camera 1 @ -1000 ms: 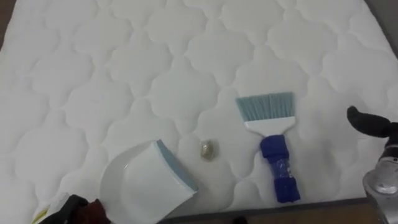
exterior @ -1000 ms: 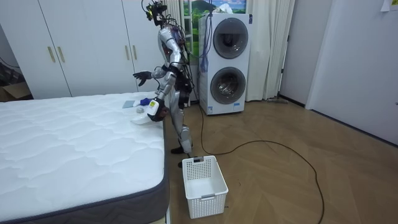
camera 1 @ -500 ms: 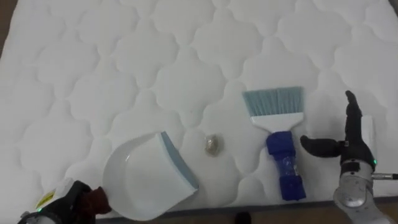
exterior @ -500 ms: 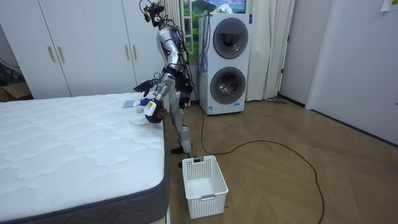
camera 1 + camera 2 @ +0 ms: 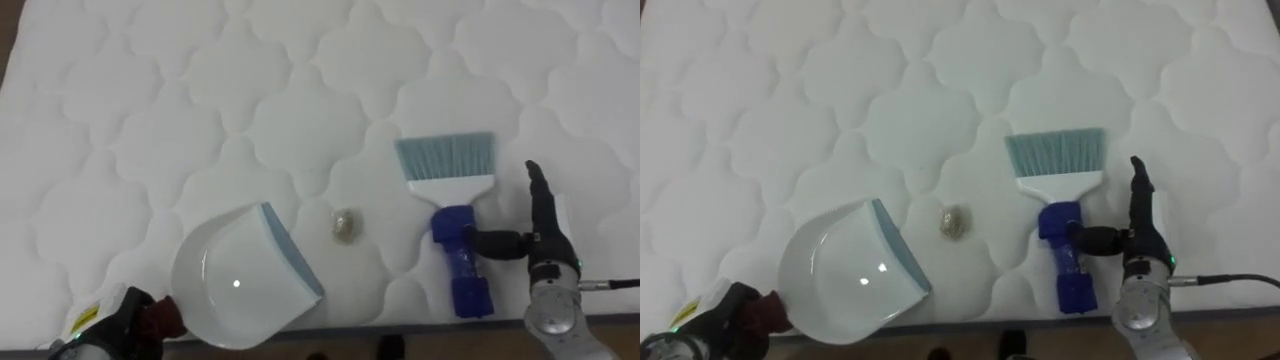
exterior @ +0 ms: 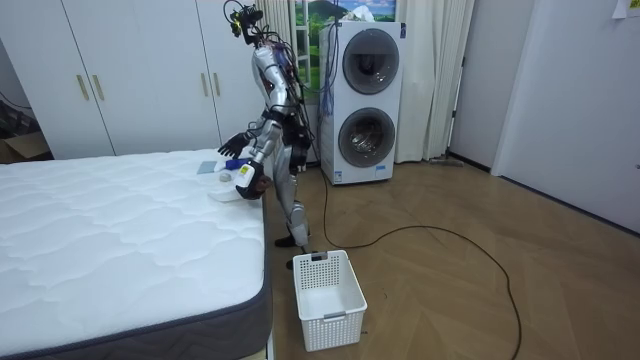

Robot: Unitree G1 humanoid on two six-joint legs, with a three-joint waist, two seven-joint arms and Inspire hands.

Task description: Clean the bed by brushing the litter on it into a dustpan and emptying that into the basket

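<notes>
Closest to me, on the near side of the brush (image 5: 455, 228) by the mattress edge, are my two hands. My right hand (image 5: 545, 245) sits just right of the brush's blue handle. Its fingers are straight and held together, pointing away from me, and the thumb juts out sideways so its tip touches the handle. It is not closed round anything.

My left hand (image 5: 135, 320) is well off to the brush's left, low in the eye views. Its fingers are curled tight against the rear of the white dustpan (image 5: 240, 280). The pan's handle is hidden under them, so I read that as a grip on it. The dustpan lies flat, left of the brush, with its grey-blue lip turned toward the brush.

A little farther out, between that lip and the brush handle and touching neither, is a small crumpled scrap (image 5: 345, 226), pale and brownish. The brush itself lies flat, handle toward me and pale blue bristles fanned out away from me. Beyond the bristles is the bare white quilted mattress (image 5: 250, 90).

In the room view I am standing at the mattress corner where the brush lies, bent forward over it. A white basket (image 6: 330, 300) stands on the wood floor, well apart from the brush on the camera's side. Past the brush, behind me, is a stacked washer and dryer (image 6: 372, 100), with white wardrobe doors (image 6: 130, 70) along the wall.
</notes>
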